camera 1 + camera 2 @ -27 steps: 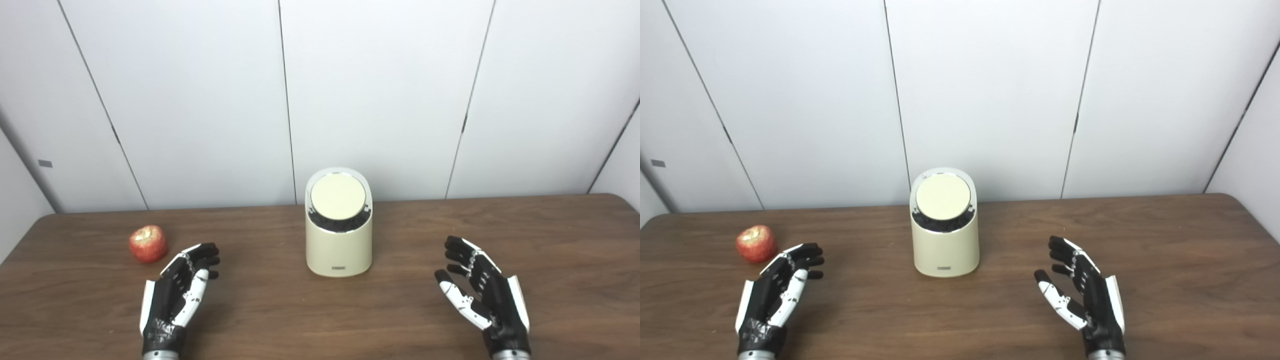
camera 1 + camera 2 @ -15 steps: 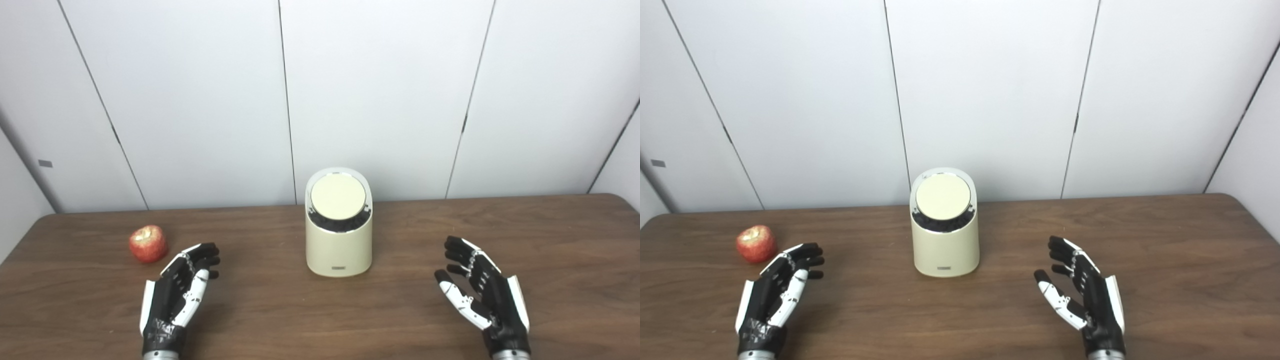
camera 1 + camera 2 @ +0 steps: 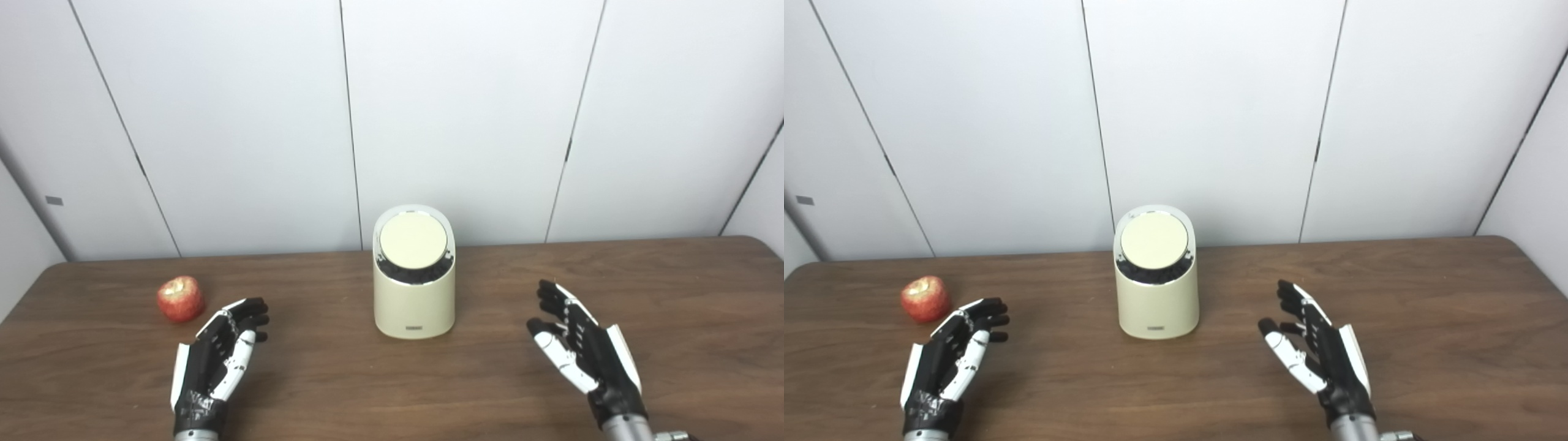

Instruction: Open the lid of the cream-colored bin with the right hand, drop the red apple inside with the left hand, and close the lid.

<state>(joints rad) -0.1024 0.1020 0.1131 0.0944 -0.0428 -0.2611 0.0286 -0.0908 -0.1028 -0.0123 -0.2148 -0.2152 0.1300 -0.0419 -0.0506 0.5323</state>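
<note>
my right hand (image 3: pixel 585 349) hangs empty, fingers spread, with the cream bin (image 3: pixel 414 294) ahead to its left. its round lid (image 3: pixel 411 241) looks light and slick, so i'd press near its rim. my left hand (image 3: pixel 215 364) is empty too, the firm apple (image 3: pixel 180 298) just beyond it.

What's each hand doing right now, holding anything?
Left hand: open, empty, near the apple.
Right hand: open, empty, apart from the bin.

A dark brown wooden table (image 3: pixel 392 392) fills the foreground. Behind it stands a white panelled wall (image 3: pixel 465 116) with thin dark seams, evenly lit.
</note>
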